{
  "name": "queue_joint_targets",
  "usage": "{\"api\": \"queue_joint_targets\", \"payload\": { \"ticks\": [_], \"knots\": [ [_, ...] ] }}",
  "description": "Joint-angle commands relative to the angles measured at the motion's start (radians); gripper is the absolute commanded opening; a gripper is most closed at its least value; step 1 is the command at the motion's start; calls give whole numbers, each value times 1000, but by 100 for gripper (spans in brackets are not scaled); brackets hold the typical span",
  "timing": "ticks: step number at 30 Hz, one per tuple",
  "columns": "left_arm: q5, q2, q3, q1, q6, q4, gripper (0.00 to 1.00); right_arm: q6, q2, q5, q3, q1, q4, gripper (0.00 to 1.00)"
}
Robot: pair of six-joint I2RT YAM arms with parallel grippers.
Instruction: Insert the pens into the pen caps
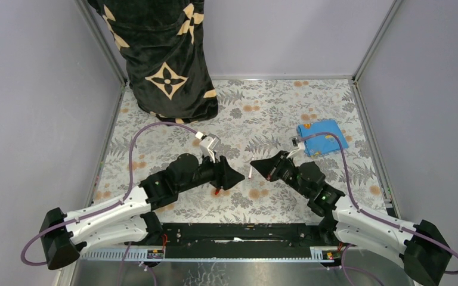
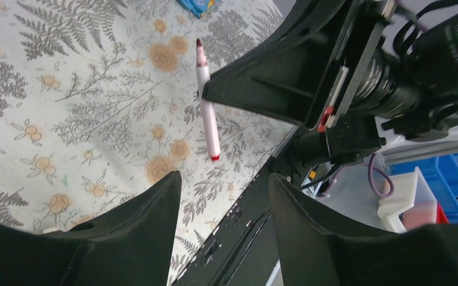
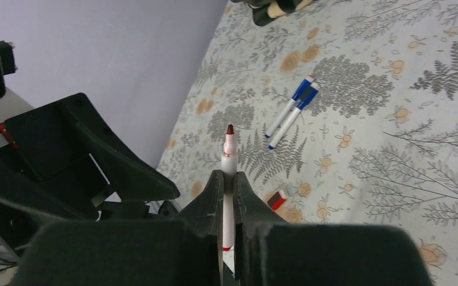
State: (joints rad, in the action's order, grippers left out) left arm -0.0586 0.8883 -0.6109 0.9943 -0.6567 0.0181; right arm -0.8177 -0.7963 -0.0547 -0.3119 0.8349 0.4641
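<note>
Black right gripper has its jaws narrow, pinching a thin white-barrelled marker pen with a red tip at mid-bench. Black left gripper has its jaws wide, holding nothing. Small red plastic cap lies near it. Two blue-capped white pens lie touching, nearer the far edge.

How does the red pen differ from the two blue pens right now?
The red pen is clamped in the right gripper; the blue pens lie side by side on the table. The red pen's tip is bare, with the red cap lying loose on the table; the blue pens look capped. All have white barrels.
</note>
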Motion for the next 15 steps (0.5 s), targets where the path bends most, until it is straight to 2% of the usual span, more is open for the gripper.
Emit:
{"api": "queue_joint_targets", "payload": {
  "ticks": [1,9,15],
  "knots": [
    [41,22,-13,7,-19,-149,63,-79,-8,74,49,1,281,0],
    [32,71,-28,7,-17,-168,62,-144,-82,156,60,1,461,0],
    [39,83,-40,7,-14,-174,50,-134,-125,210,29,1,482,0]
  ]
}}
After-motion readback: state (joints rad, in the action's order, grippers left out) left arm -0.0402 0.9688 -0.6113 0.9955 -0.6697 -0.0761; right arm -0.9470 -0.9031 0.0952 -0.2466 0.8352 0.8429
